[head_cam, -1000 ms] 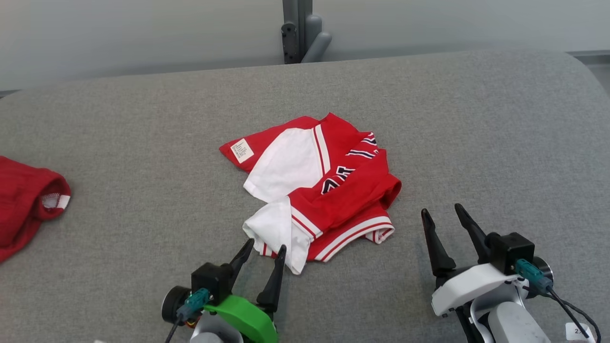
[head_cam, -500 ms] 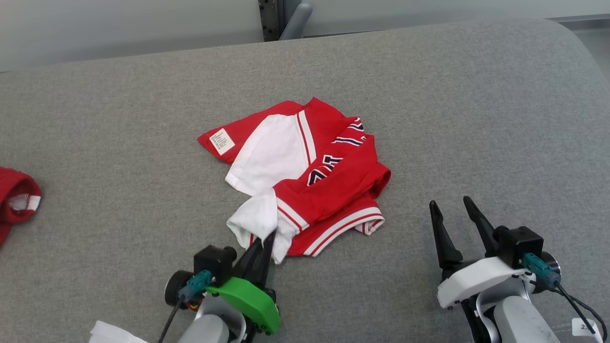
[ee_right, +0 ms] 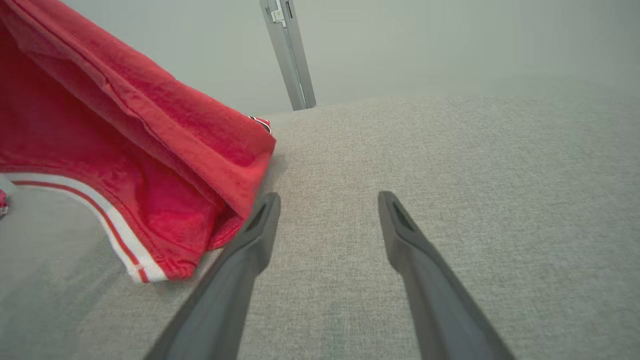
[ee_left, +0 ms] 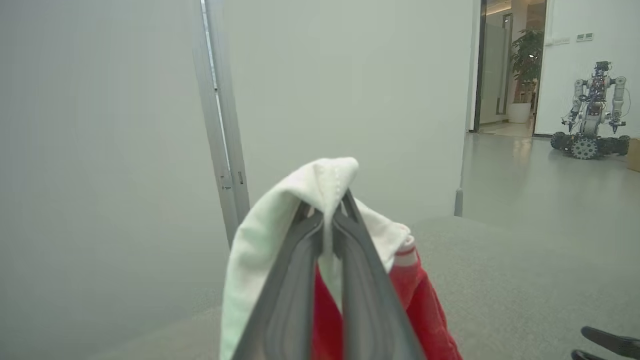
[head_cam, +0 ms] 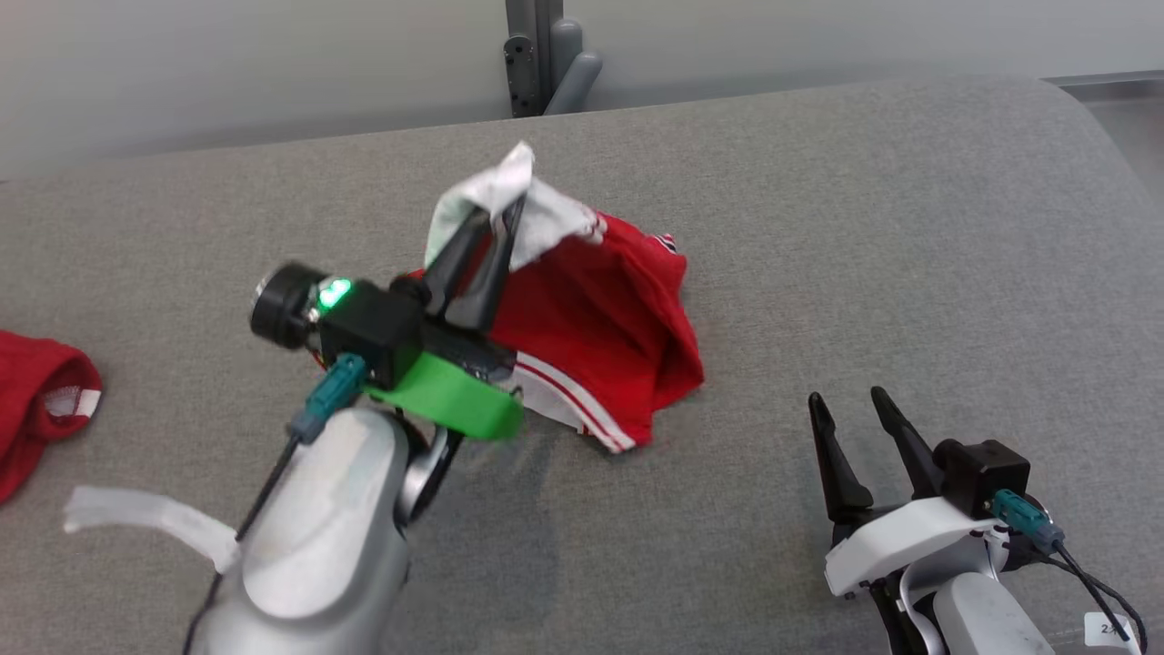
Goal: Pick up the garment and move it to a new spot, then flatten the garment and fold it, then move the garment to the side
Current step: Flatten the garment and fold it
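A second ago the garment [head_cam: 609,318] lay flat on the grey padded surface [head_cam: 909,227] with the left gripper [head_cam: 505,211] open at its near white corner. Now that gripper's fingers are pinched tight on the white corner and raised, so the red body hangs from them, its striped hem touching the surface. The right gripper [head_cam: 844,400] rests near the garment's right, fingers spread wide and holding nothing, as before.
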Controlling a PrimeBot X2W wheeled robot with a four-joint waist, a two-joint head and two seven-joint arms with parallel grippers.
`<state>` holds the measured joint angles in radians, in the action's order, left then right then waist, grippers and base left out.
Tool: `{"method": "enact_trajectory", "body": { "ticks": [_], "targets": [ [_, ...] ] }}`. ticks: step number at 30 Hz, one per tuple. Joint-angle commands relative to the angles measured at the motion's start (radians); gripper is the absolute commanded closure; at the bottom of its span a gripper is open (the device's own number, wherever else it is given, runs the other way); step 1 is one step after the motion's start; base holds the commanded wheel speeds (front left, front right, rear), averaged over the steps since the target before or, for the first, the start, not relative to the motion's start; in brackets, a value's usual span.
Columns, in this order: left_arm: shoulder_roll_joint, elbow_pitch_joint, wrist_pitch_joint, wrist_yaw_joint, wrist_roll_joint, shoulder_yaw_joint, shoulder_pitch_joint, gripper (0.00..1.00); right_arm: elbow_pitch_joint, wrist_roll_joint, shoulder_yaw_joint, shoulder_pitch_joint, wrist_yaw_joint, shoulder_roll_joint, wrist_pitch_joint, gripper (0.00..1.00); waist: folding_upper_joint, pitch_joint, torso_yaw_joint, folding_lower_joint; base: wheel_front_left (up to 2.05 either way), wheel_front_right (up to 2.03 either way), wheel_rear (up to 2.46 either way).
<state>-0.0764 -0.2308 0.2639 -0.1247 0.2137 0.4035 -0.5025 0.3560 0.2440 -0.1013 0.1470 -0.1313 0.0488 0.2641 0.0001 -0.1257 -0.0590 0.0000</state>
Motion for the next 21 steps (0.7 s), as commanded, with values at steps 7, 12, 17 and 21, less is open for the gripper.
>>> {"method": "enact_trajectory", "body": {
  "ticks": [7,12,17,21],
  "targets": [
    [-0.008,-0.082,0.000,-0.007,-0.026,0.075,-0.239,1.00,0.002,0.022,-0.016,0.012,0.001,0.004,0.001,0.00,-0.0001,-0.026,-0.086,0.0000,0.00,0.00,0.00],
    [0.010,-0.160,0.000,-0.007,-0.021,0.114,-0.340,1.00,-0.001,0.030,-0.020,0.023,0.001,0.004,0.001,0.00,-0.0001,-0.052,-0.157,0.0000,0.00,0.00,0.00],
    [0.017,-0.252,0.000,-0.007,-0.028,0.164,-0.409,1.00,-0.005,0.032,-0.031,0.038,0.001,0.003,0.001,0.00,-0.0001,-0.083,-0.214,0.0000,0.00,0.00,0.00],
    [0.021,-0.383,-0.002,-0.007,0.026,0.260,-0.410,0.00,-0.007,0.039,-0.036,0.049,0.001,0.003,0.001,0.00,-0.0001,-0.109,-0.238,0.0000,0.00,0.00,0.00]
  ]
}}
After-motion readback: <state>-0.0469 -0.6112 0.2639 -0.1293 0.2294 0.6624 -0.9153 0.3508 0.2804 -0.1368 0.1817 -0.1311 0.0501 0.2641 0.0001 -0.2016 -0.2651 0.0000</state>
